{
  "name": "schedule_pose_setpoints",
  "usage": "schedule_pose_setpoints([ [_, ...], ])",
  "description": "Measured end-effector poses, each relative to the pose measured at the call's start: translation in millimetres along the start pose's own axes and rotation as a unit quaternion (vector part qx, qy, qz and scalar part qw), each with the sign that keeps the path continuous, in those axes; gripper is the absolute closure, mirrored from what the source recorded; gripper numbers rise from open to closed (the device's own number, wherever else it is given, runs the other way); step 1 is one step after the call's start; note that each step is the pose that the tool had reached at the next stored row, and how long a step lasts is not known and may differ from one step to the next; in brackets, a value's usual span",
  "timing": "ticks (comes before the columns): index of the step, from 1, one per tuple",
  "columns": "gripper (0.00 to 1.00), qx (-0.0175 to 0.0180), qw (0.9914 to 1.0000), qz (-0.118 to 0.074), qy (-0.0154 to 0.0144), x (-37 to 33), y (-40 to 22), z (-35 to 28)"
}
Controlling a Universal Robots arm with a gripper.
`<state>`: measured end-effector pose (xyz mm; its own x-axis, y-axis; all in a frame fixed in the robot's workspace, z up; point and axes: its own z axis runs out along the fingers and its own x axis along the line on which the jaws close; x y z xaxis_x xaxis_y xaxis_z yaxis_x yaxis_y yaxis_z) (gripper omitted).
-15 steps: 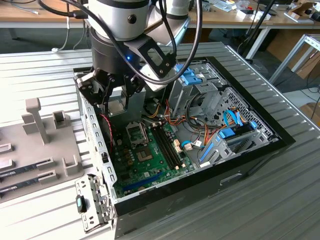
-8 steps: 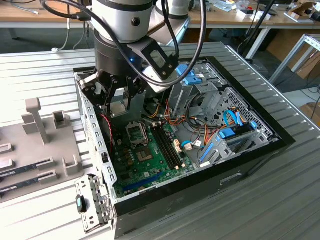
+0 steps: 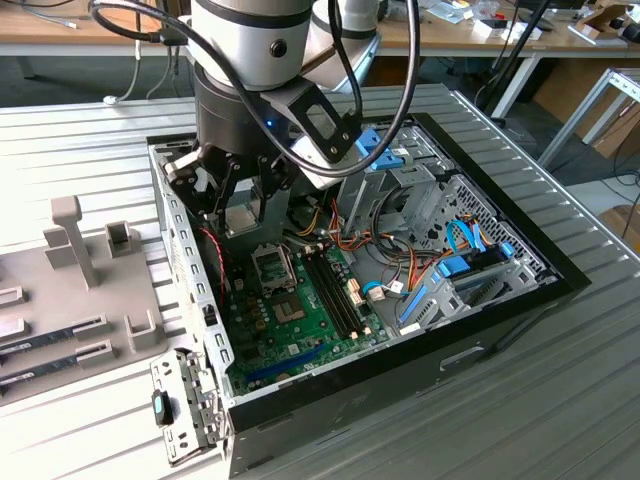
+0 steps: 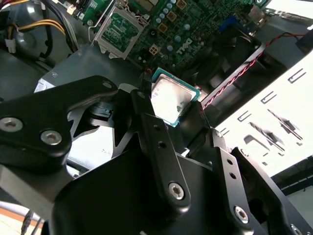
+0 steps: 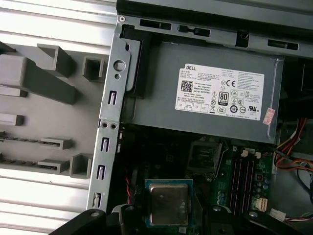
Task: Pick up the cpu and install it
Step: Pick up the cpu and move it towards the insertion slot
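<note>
At the exterior view's left, a grey moulded fixture plate with upright pegs and slots [image 3: 70,250] lies on the ribbed metal tabletop [image 3: 560,400]. Just beside it stands the open black computer case [image 3: 400,380], its perforated steel wall [image 3: 190,290] facing the plate.

Over the case's left part hangs the black 2-fingered gripper [image 3: 243,205]. Its fingers are closed only as far as the small flat square cpu with a silvery metal lid and thin green rim [image 3: 243,220], which they clamp by 2 opposite edges. In both wrist views the cpu [image 4: 171,100] [image 5: 168,203] sits lid-up between the fingers [image 4: 151,132], clear of the board. It is near the square metal-framed processor socket [image 3: 272,265] [image 5: 204,156] but not in it.

Rightward lie the green motherboard [image 3: 290,320], its long black memory slots [image 3: 330,290], bundled coloured wires [image 3: 350,235] and a metal drive cage with blue tabs [image 3: 470,265].

In the first wrist view, the grey power-supply box [image 5: 156,83] carries a white printed label with certification marks [image 5: 220,95] and a small pink sticker [image 5: 268,116].
</note>
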<state>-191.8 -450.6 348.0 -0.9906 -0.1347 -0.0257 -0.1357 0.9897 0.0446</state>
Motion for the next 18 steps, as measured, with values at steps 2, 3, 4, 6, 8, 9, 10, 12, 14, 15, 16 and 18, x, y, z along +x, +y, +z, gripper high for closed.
schedule_pose_setpoints([
  [2, 0.53, 0.0, 1.0, 0.0, 0.0, -0.9, -1.0, 0.7],
  [3, 0.53, 0.0, 1.0, 0.0, 0.0, -1.1, -1.3, 0.8],
  [4, 0.53, 0.0, 1.0, 0.0, 0.0, -1.3, -1.6, 1.0],
  [6, 0.53, -0.0001, 1.0, 0.0, -0.0001, -1.8, -2.2, 1.4],
  [8, 0.53, -0.0001, 1.0, 0.0, -0.0001, -2.3, -3.0, 1.7],
  [9, 0.53, 0.0, 1.0, 0.0, -0.0001, -2.5, -3.3, 1.9],
  [10, 0.53, -0.0001, 1.0, 0.0, -0.0001, -2.7, -3.6, 2.1],
  [12, 0.53, 0.0, 1.0, 0.0, -0.0001, -3.1, -4.2, 2.4],
  [14, 0.53, 0.0, 1.0, 0.0, 0.0, -3.8, -5.3, 2.9],
  [15, 0.53, 0.0, 1.0, 0.0, -0.0001, -3.9, -5.6, 3.1],
  [16, 0.53, 0.0, 1.0, 0.0, -0.0001, -4.1, -5.8, 3.3],
  [18, 0.53, 0.0, 1.0, 0.0, 0.0, -4.6, -6.6, 3.7],
])
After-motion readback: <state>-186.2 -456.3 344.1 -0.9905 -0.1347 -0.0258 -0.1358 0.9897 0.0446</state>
